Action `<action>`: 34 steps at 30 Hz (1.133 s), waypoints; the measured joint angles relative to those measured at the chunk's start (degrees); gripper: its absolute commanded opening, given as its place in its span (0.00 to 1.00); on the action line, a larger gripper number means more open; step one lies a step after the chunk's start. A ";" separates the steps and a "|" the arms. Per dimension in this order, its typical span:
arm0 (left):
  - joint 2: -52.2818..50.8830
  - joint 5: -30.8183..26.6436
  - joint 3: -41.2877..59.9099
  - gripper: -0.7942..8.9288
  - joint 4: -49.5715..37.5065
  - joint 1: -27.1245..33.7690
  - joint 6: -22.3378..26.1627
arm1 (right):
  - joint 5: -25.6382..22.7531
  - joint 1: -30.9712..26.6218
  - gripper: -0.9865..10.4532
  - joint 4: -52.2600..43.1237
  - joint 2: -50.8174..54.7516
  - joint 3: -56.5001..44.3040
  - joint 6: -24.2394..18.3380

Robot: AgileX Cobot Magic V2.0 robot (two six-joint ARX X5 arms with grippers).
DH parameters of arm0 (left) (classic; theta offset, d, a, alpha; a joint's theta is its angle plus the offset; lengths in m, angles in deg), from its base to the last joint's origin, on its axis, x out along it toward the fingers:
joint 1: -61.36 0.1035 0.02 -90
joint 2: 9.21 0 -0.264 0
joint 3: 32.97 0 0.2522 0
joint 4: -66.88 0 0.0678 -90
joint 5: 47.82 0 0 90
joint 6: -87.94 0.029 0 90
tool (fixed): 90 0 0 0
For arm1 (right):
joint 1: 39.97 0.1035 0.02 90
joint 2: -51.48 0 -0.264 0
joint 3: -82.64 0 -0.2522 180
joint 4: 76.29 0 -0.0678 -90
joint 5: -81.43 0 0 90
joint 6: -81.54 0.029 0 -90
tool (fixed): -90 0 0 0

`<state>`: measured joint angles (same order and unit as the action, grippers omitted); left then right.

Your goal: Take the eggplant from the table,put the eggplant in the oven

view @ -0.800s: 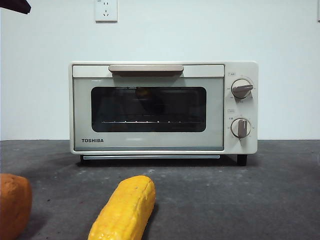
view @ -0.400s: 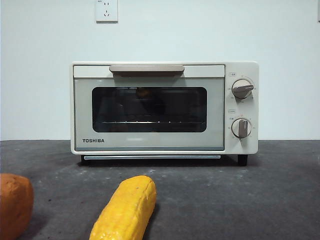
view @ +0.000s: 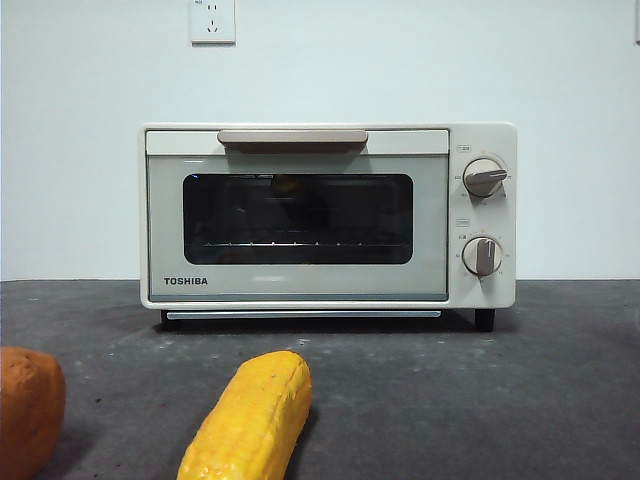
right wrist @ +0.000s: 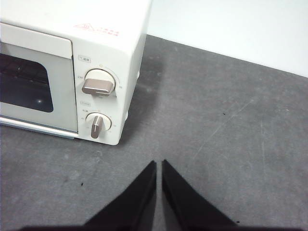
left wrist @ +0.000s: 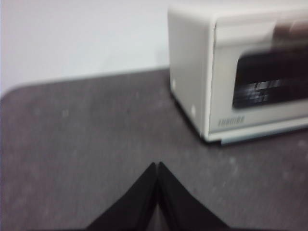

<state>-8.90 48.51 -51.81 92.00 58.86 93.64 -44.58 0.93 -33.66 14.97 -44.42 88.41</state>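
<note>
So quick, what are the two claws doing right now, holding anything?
Left gripper: shut, holding nothing, above the table beside the oven.
Right gripper: shut, holding nothing, above the table near the oven's knob side.

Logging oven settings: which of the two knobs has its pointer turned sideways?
The upper knob on the oven; its grip points sideways, while the lower knob points straight down.

The oven (view: 328, 215) is sitting shut on the table (view: 500, 400). A corn cob (view: 250, 420) and an orange lump (view: 28, 408) are lying in front.
</note>
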 measured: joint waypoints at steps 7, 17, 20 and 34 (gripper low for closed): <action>0.00 0.00 3.17 0.09 -1.11 0.42 -0.77 | -0.02 0.00 0.09 0.02 0.00 0.00 0.00; -0.04 0.00 3.26 0.09 -1.33 0.39 -0.94 | -0.02 0.00 0.09 0.02 0.00 0.00 0.00; -0.04 0.00 3.26 0.09 -1.33 0.42 -0.94 | -0.04 0.00 0.09 0.02 0.00 0.00 0.02; -0.04 0.00 3.26 0.09 -1.33 0.42 -0.94 | -10.97 -0.26 0.09 -1.25 0.50 -0.02 -0.94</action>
<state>-8.94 48.51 -48.55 90.67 59.27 92.70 -55.56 0.67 -34.91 15.47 -44.44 87.47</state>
